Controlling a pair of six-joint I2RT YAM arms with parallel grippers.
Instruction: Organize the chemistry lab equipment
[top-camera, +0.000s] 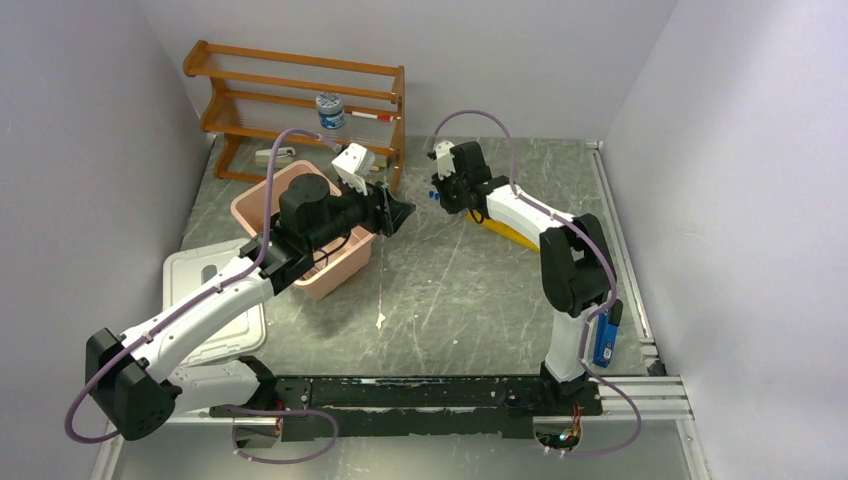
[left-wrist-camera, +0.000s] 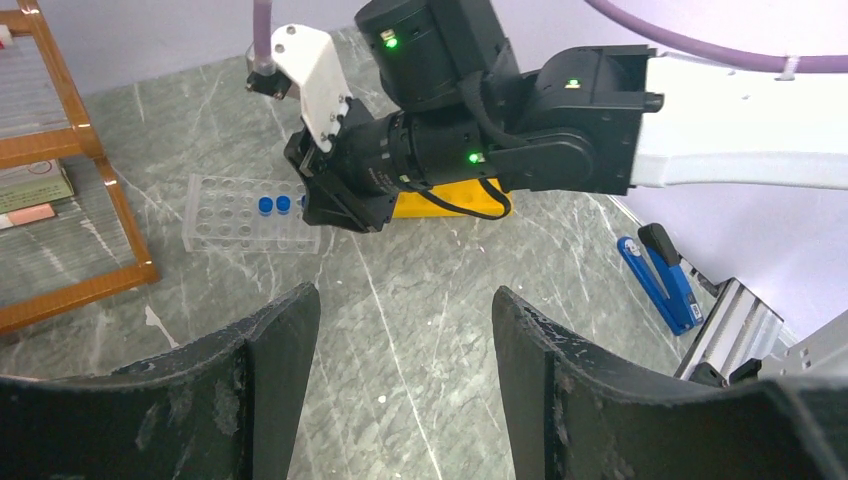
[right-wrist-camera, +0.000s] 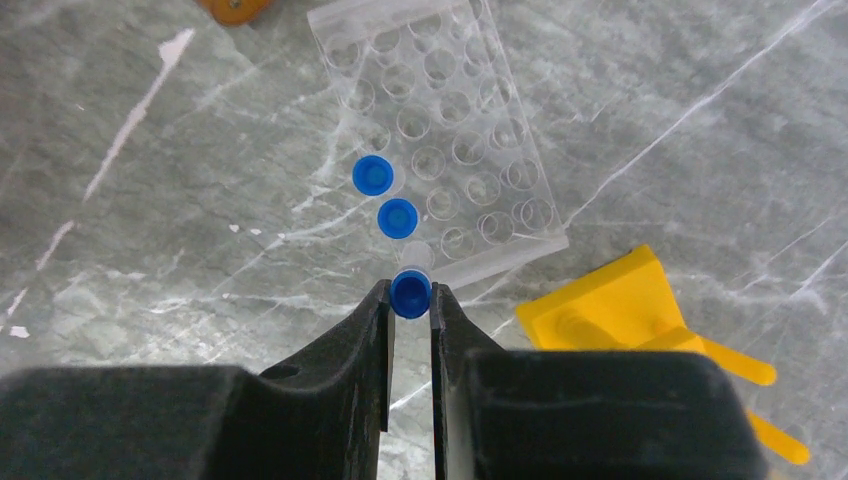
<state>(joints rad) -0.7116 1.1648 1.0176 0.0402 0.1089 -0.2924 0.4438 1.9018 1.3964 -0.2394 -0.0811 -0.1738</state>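
Grey marbled stone forms the tabletop (top-camera: 450, 290). Around it are a wooden shelf (top-camera: 300, 100) at 11 o'clock carrying a blue-labelled jar (top-camera: 330, 110), a pink tub (top-camera: 255, 200) at 10 o'clock, a white lid (top-camera: 205, 275) at 8 o'clock and a blue-handled tool (top-camera: 603, 340) at 4 o'clock. From above, the right arm covers most of the work spot near 1 o'clock, so the wrist views show more. A clear holed rack (right-wrist-camera: 450, 130) lies flat on the stone there, with a yellow plastic piece (right-wrist-camera: 610, 310) just beside it at its 4 o'clock. Two blue-capped tubes (right-wrist-camera: 373, 176) stand upright in the rack's edge row. The right claw (right-wrist-camera: 411, 300) pinches a third blue-capped tube (right-wrist-camera: 411, 290) just under its cap, upright, at the rack's near corner. Whether the tube's lower end sits in a hole cannot be told. The left claw (left-wrist-camera: 405, 295) hangs spread with nothing between its fingers, over bare stone, and looks toward the rack from the rack's 9 o'clock side.
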